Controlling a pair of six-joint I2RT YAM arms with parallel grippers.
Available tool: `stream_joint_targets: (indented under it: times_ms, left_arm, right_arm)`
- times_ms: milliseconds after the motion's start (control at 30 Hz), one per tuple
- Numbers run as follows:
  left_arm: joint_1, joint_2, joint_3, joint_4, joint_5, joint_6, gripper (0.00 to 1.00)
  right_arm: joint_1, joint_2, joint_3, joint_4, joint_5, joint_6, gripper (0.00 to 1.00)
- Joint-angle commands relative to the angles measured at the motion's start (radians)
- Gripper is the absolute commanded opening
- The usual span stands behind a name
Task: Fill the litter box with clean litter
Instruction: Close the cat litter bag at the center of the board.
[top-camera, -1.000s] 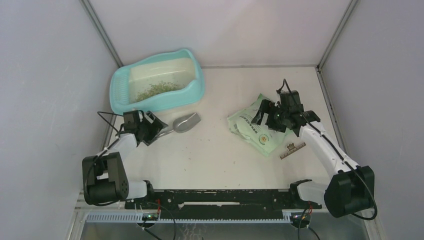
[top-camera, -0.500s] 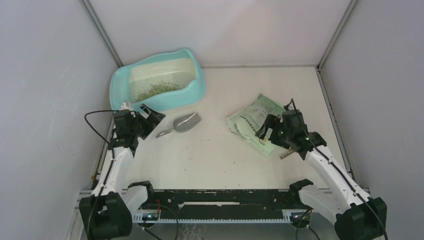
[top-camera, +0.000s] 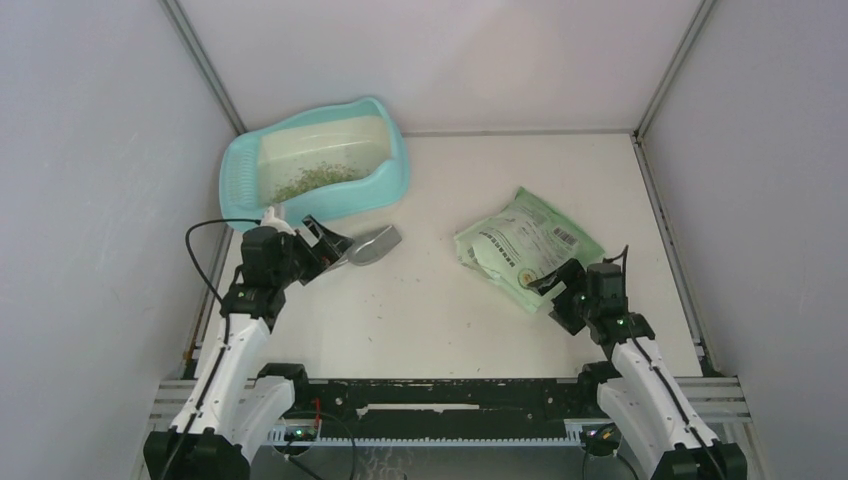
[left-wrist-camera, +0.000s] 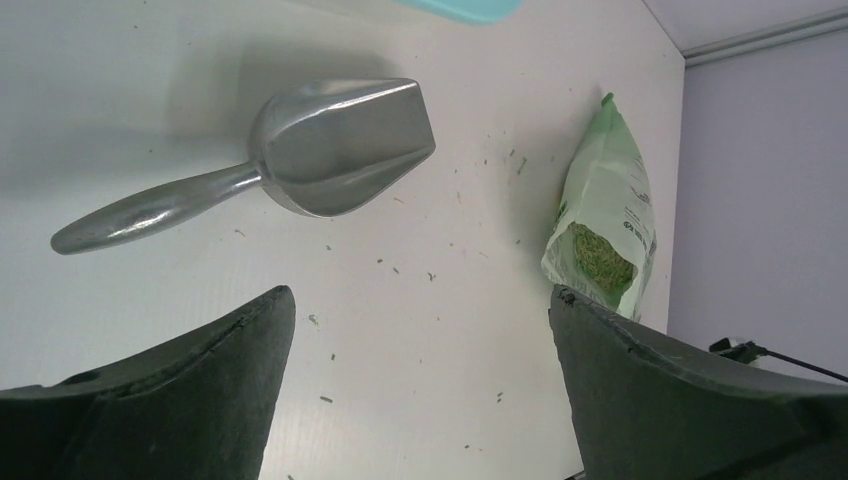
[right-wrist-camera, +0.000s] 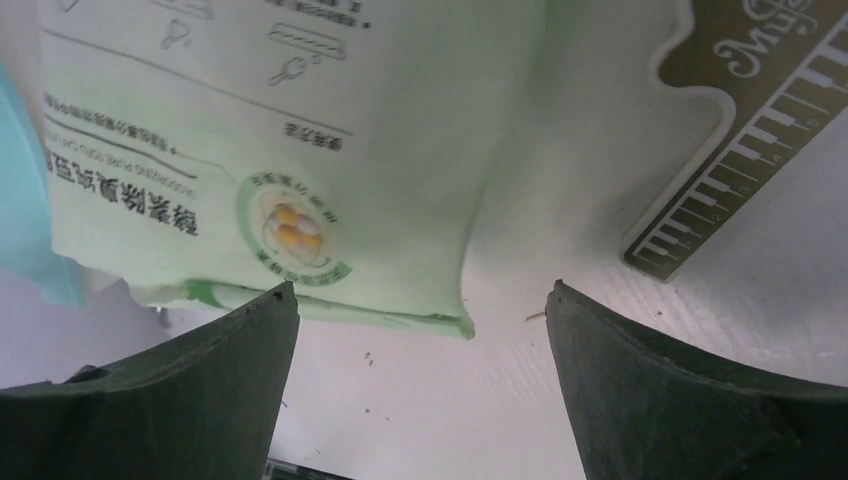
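The right gripper (top-camera: 556, 297) has drawn back toward the near edge, one finger still over the green bag (top-camera: 525, 240), with its jaws spread and empty. The left gripper (top-camera: 335, 245) has shifted right toward the metal scoop (top-camera: 377, 242), which lies free on the table. Its jaws are also wide and hold nothing. The litter box (top-camera: 240, 170) sits far left, with a little litter (top-camera: 315, 180) inside.

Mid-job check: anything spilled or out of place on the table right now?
Yes. Stray litter specks dot the table between the scoop and the bag, which lies flat with its mouth open. The litter box holds only a thin patch.
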Motion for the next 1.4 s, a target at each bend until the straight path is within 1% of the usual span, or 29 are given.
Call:
stream_joint_targets:
  times_ms: [0, 200, 433, 533, 600, 633, 667, 700, 767, 833, 933, 1033, 1100, 1133, 1167, 1267, 1300, 1367]
  left_arm:
    - [-0.013, -0.040, -0.008, -0.017, -0.003, 0.012, 1.00]
    - [-0.018, -0.055, -0.026, -0.016, -0.015, 0.009, 1.00]
    - [-0.034, -0.043, -0.032, -0.003, -0.022, 0.002, 1.00]
    - [-0.038, -0.036, -0.033, 0.003, -0.024, 0.001, 1.00]
    - [-0.043, -0.033, -0.036, 0.008, -0.027, -0.001, 1.00]
    - [-0.044, -0.031, -0.039, 0.013, -0.028, -0.002, 1.00]
    - [-0.045, -0.029, -0.042, 0.016, -0.028, -0.004, 1.00]
    - [-0.047, -0.027, -0.045, 0.021, -0.028, -0.004, 1.00]
    - [-0.049, -0.025, -0.051, 0.027, -0.029, -0.007, 1.00]
    - [-0.050, -0.023, -0.056, 0.035, -0.027, -0.010, 1.00]
    - [-0.051, -0.019, -0.061, 0.042, -0.026, -0.012, 1.00]
    - [-0.052, -0.022, -0.060, 0.041, -0.022, -0.011, 1.00]
    - [-0.052, -0.028, -0.061, 0.038, -0.022, -0.009, 1.00]
    - [-0.052, -0.030, -0.062, 0.038, -0.022, -0.009, 1.00]
    - [-0.051, -0.031, -0.063, 0.037, -0.022, -0.009, 1.00]
    - [-0.052, -0.032, -0.068, 0.040, -0.023, -0.009, 1.00]
    - [-0.051, -0.032, -0.070, 0.042, -0.023, -0.009, 1.00]
    - [-0.052, -0.033, -0.071, 0.043, -0.022, -0.010, 1.00]
  right_arm:
    - [-0.037, -0.043, -0.110, 0.237, -0.087, 0.155, 0.99]
    - [-0.022, 0.013, -0.167, 0.404, -0.069, 0.244, 0.99]
    - [0.009, 0.007, -0.242, 0.573, -0.004, 0.352, 0.99]
    - [0.019, 0.016, -0.263, 0.611, 0.001, 0.389, 0.94]
    - [0.027, 0.011, -0.277, 0.631, 0.000, 0.410, 0.88]
    - [0.029, 0.004, -0.284, 0.638, 0.000, 0.423, 0.82]
    - [0.032, -0.006, -0.290, 0.642, 0.000, 0.435, 0.75]
    - [0.034, -0.024, -0.297, 0.645, -0.001, 0.448, 0.65]
    - [0.036, -0.053, -0.306, 0.643, -0.001, 0.469, 0.58]
    - [0.034, -0.080, -0.310, 0.634, 0.002, 0.483, 0.55]
    - [0.029, -0.107, -0.313, 0.627, -0.006, 0.496, 0.42]
    - [0.013, -0.141, -0.303, 0.621, -0.032, 0.501, 0.25]
    - [0.000, -0.167, -0.282, 0.592, -0.050, 0.501, 0.16]
    - [-0.011, -0.178, -0.266, 0.578, -0.064, 0.496, 0.06]
    - [-0.026, -0.185, -0.239, 0.557, -0.081, 0.489, 0.00]
    - [-0.086, -0.167, -0.166, 0.543, -0.160, 0.450, 0.00]
    - [-0.106, -0.140, -0.135, 0.550, -0.196, 0.437, 0.00]
    - [-0.169, -0.037, -0.060, 0.581, -0.292, 0.402, 0.00]
